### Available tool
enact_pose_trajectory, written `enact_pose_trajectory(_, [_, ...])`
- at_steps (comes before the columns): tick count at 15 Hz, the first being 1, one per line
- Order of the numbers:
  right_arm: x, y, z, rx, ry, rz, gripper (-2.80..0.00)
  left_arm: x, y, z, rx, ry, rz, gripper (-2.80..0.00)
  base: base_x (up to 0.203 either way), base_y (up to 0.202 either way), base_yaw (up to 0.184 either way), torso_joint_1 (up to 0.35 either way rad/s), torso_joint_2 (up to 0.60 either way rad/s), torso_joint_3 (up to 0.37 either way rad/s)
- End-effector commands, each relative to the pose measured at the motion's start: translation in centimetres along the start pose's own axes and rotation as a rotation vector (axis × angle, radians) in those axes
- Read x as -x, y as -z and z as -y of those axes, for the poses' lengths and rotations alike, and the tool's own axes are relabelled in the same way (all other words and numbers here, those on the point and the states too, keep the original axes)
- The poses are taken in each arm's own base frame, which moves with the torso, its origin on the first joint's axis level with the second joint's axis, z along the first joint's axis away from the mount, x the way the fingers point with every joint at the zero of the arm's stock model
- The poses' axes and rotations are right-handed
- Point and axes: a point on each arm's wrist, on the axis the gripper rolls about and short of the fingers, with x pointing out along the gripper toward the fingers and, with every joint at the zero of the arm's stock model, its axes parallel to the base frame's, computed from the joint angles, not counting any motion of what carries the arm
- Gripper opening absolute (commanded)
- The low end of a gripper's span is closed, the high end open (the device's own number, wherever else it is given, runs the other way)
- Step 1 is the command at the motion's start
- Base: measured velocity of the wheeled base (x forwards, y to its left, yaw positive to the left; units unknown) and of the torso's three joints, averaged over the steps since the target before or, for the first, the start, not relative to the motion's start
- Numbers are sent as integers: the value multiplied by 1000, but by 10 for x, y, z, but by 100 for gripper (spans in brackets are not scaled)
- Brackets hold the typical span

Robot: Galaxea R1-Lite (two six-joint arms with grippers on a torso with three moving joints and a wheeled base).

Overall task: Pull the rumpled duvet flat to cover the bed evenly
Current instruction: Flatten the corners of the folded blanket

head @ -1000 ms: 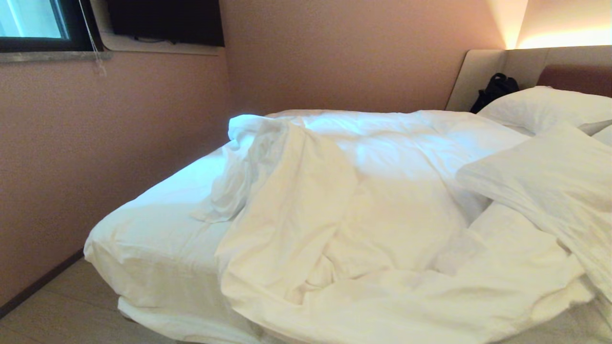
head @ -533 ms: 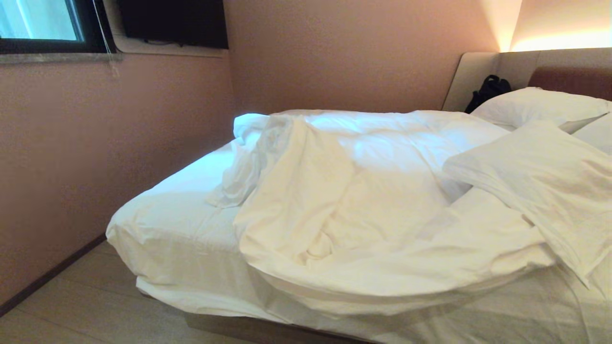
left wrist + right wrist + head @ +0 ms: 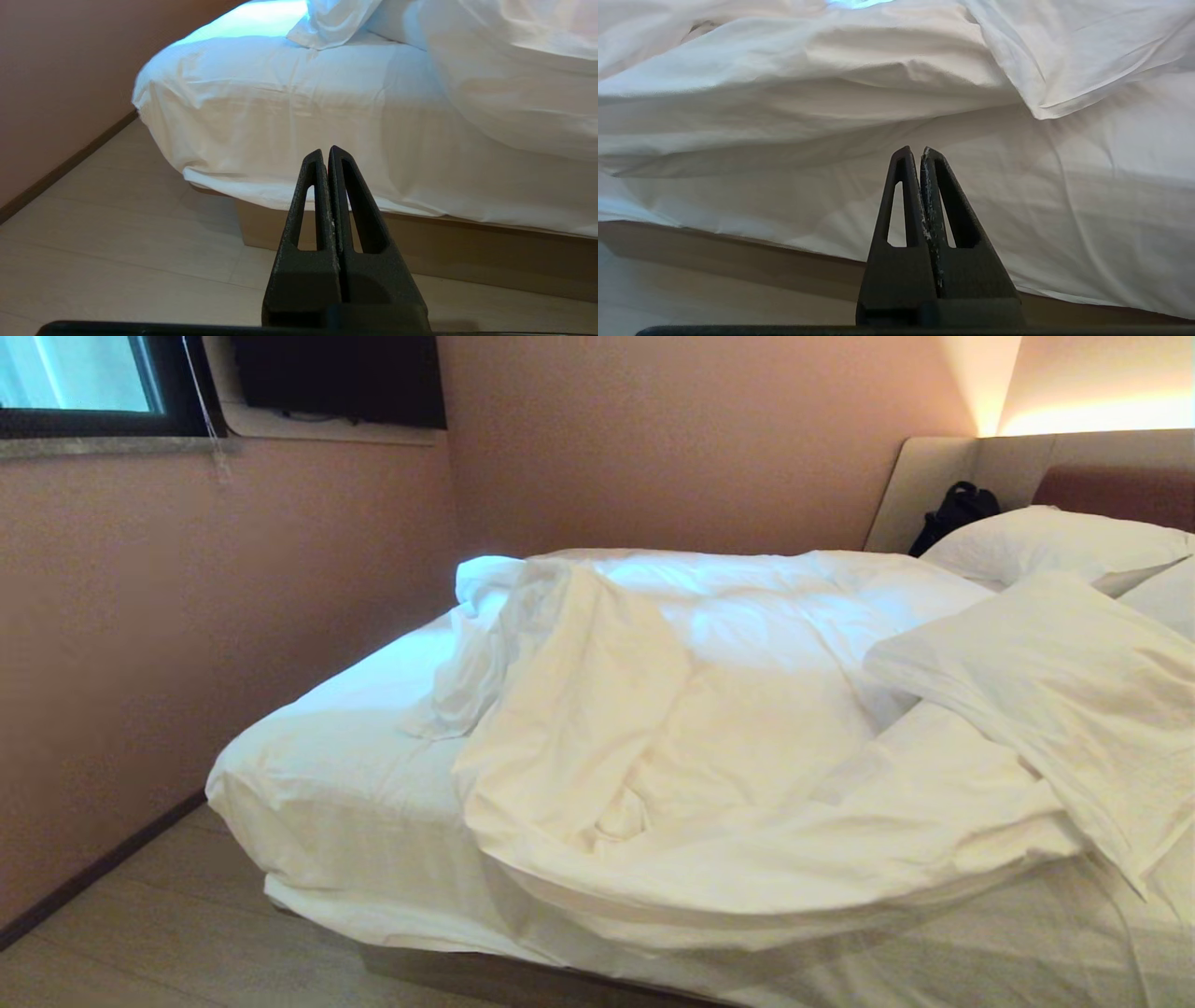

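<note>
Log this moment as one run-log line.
duvet: rumpled, bunched mid-bed | bed: foot corner sheet bare | left gripper: shut, empty, off the bed | right gripper: shut, empty, facing bed side

A messy bed

The puffy white duvet [image 3: 709, 728] lay bunched up in the middle of the bed [image 3: 327, 775], leaving the sheet bare near the wall.

A: Where's the duvet [image 3: 709, 728]?
B: Bunched in a rumpled heap across the middle of the bed [image 3: 308, 784], one fold draped toward the near edge. The sheet at the foot corner is bare.
A: And the pillows?
B: One pillow [image 3: 1046, 700] lies tilted on the duvet's right side; another [image 3: 1046, 543] sits by the headboard [image 3: 934, 476], with a black bag [image 3: 957, 511] beside it.
</note>
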Motion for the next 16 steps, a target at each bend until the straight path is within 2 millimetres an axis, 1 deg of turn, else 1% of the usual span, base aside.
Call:
enact_pose_trajectory(1, [0,0,0,1,0,1,-280,0,0,0,2,0,0,-280,-1,-109,5,7,2,7])
enact_pose_trajectory(16, [0,0,0,-2,0,1,-280,0,0,0,5,1,2,-280,0,-192,1,3,2,3])
